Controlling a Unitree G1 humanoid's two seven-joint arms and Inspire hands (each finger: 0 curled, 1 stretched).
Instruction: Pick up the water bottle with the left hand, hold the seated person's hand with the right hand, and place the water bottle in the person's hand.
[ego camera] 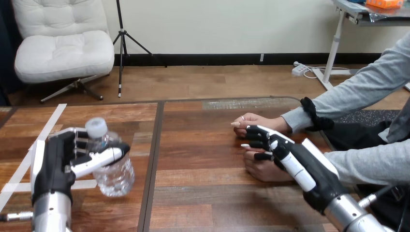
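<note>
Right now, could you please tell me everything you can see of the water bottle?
The water bottle is clear, ribbed plastic with a white cap. It leans, cap toward the view's upper left, over the table's left part. The left hand grips its upper half, fingers and thumb curled round it. Whether its base touches the table is unclear.

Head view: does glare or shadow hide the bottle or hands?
Head view: even, soft light; highlights on the clear plastic water bottle with a white cap, its outline plain in the left robot hand; sheen on the wooden table; the right robot hand covers part of the person's nearer hand.
</note>
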